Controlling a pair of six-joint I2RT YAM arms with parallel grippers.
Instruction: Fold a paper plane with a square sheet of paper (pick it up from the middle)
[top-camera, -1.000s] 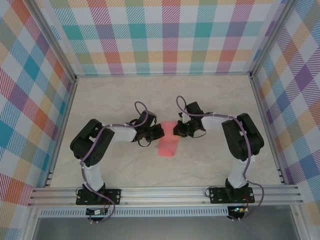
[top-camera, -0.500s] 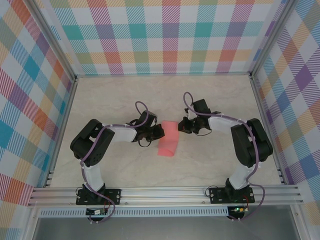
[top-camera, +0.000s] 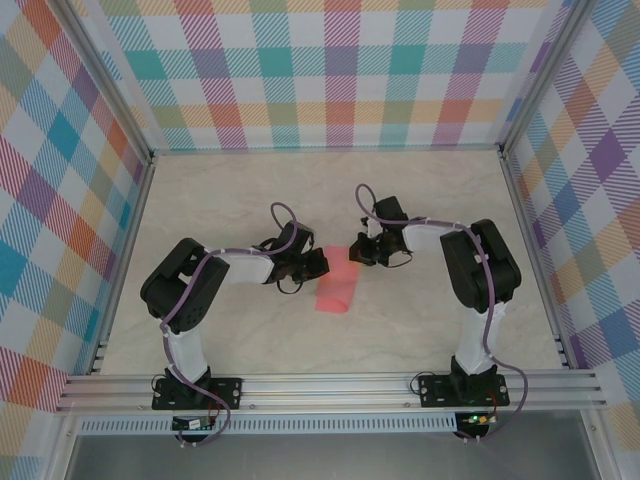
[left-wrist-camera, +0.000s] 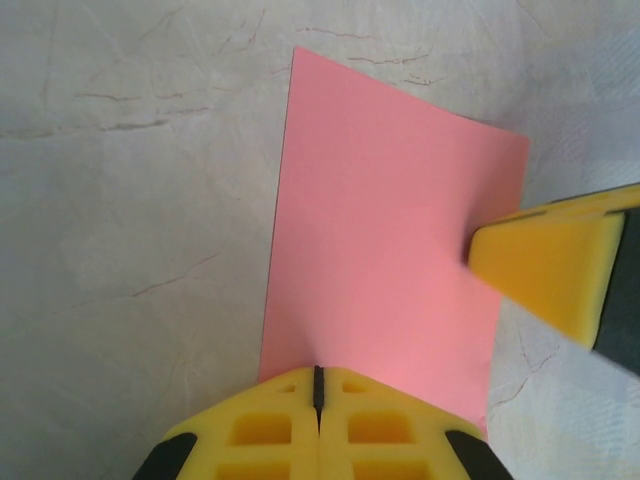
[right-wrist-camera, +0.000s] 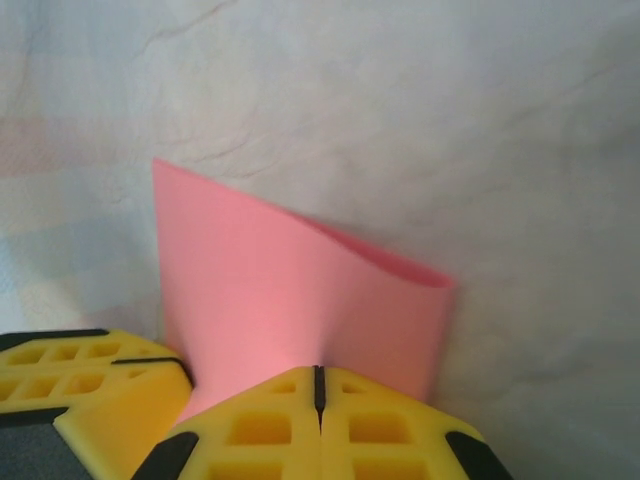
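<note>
Salmon-pink square sheet of paper (top-camera: 338, 288) (left-wrist-camera: 390, 250) (right-wrist-camera: 290, 290), folded to a narrow oblong, lies mid-worktop (top-camera: 250, 200), bowed at its near end; the left tool (top-camera: 322, 264) (left-wrist-camera: 318, 385) is pressed together on the sheet's left edge near the far end; the right tool (top-camera: 353, 256) (right-wrist-camera: 318, 385) is at the sheet's opposite edge, fingers tight together; the two tools sit close, the sheet between them.

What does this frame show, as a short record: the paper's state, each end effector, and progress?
paper sheet: salmon pink, rectangular outline, on the table, part of it bowed upward
left end effector: shut on the paper sheet's edge
right end effector: shut, at the paper sheet's edge, close to the left one
progress: no plane shape yet
</note>
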